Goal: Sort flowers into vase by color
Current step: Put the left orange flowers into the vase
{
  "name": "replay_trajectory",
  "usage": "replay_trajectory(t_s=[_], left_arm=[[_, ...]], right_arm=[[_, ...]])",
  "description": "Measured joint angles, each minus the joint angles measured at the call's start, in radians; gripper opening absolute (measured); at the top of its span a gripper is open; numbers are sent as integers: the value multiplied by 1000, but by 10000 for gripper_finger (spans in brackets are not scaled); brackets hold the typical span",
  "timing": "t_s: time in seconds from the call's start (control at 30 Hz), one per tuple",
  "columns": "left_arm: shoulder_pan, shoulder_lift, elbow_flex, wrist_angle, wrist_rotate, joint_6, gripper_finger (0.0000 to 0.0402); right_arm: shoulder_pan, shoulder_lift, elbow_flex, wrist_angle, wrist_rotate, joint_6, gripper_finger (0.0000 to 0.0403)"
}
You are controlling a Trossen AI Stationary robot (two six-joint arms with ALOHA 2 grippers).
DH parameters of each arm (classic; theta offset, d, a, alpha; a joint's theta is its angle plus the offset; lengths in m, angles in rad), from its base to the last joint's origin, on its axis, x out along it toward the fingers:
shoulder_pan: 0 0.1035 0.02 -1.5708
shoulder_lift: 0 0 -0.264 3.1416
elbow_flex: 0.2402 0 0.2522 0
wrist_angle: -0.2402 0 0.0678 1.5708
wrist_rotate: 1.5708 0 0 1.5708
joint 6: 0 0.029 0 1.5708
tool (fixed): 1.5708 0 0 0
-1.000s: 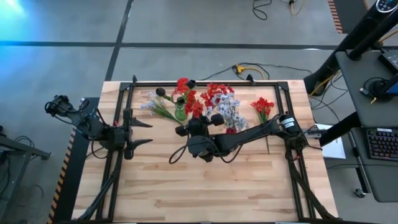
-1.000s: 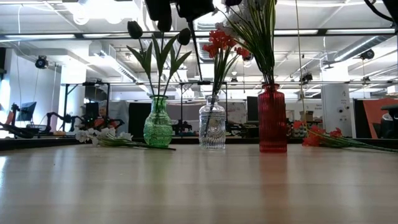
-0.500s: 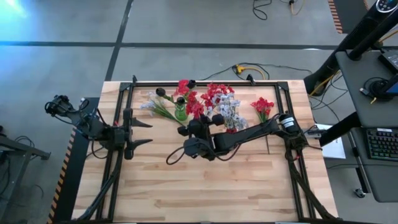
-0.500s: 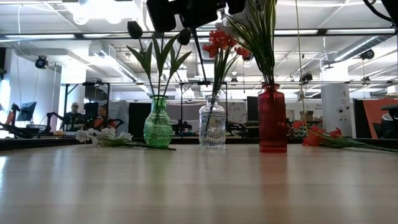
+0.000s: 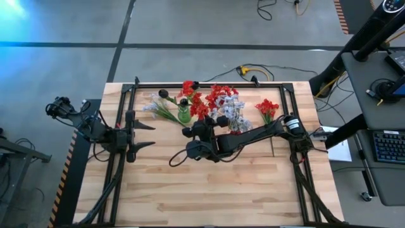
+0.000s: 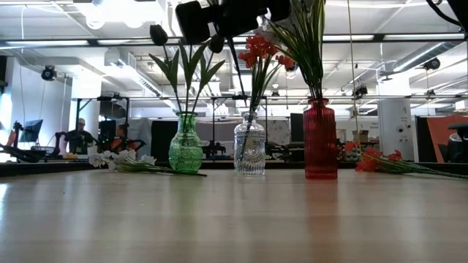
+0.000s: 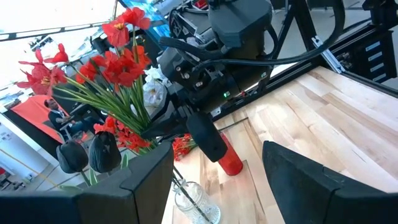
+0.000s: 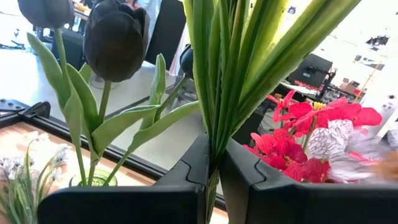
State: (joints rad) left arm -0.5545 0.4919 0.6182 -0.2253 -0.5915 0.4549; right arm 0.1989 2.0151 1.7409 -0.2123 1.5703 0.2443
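Altogether three vases (image 6: 249, 152), two loose sprays (image 5: 266, 109), right tool (image 8: 213, 163) clamped on green stems (image 8: 219, 74), left tool (image 5: 145, 135) wide.

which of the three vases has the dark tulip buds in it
The green vase, leftmost of the three in the low view. The clear glass vase in the middle holds red blossoms, and the red vase holds green stems.

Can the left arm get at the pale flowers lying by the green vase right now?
Probably yes: the left gripper is open and idle, and the pale flowers lie on bare table on its side of the green vase.
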Motion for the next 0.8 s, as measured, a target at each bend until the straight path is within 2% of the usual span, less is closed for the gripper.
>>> replay_trajectory(t_s=[0.53, 0.8], left_arm=[[0, 0, 0, 1, 0, 0, 228], [0, 0, 0, 1, 0, 0, 228]], right_arm=[[-10, 0, -58, 2, 0, 61, 18], [-16, -3, -57, 9, 0, 42, 18]])
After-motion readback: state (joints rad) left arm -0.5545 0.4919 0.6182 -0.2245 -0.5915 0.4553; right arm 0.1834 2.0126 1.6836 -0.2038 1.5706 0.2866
